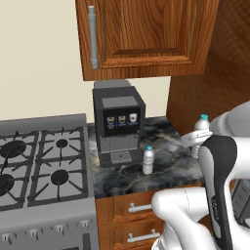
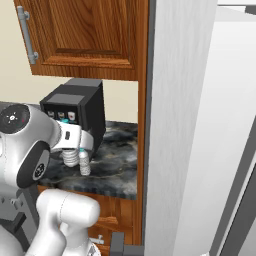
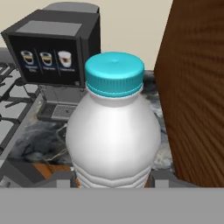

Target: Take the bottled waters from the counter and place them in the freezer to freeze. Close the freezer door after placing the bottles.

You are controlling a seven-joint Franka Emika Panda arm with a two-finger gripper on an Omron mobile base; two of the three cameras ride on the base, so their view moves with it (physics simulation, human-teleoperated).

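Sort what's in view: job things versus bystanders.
Job: bottle at the tool, second bottle, counter, freezer, tool.
Bystanders: coffee machine, gas stove, wooden wall cabinet, drawers.

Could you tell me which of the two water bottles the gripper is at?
The bottle beside the wooden side panel, not the one before the coffee machine.

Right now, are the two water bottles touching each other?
Apart. Left base view shows bare counter between the front bottle and the bottle by the gripper.
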